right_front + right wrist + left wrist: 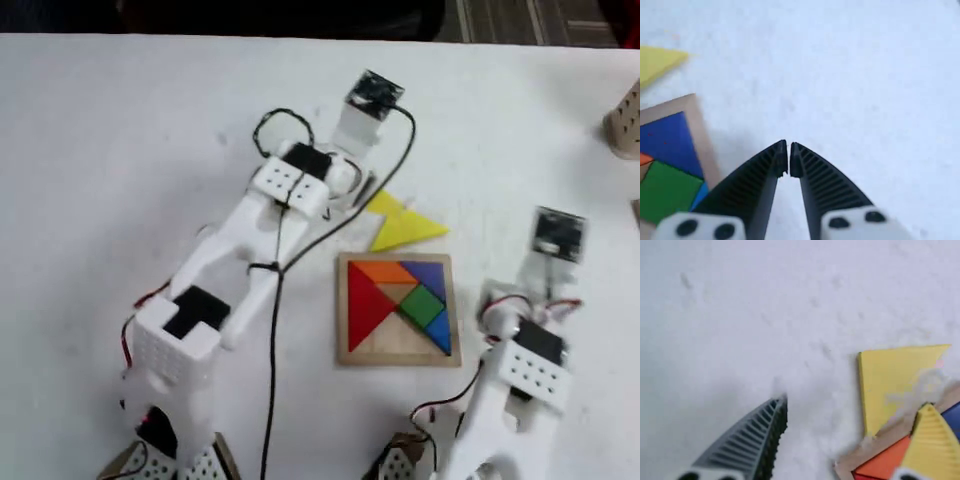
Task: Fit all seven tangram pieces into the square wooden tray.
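Observation:
The square wooden tray (346,352) lies mid-table and holds red (365,300), orange (385,270), blue (430,276) and green (425,306) pieces, with bare wood along its near side. A yellow triangle (405,230) lies on the table just beyond the tray. My left gripper (855,404) stands open over the table, its yellow finger (930,440) above the triangle (895,382) and the tray's corner (875,452), its dark finger (760,440) off to the side. Beside the tray's edge (697,130), my right gripper (788,150) is shut on nothing above bare table.
A black cable (275,330) runs along the left arm (230,260) toward the near edge. A perforated tan object (625,125) stands at the far right edge. Cardboard pads (400,465) lie under the arm bases. White table stretches out to the left.

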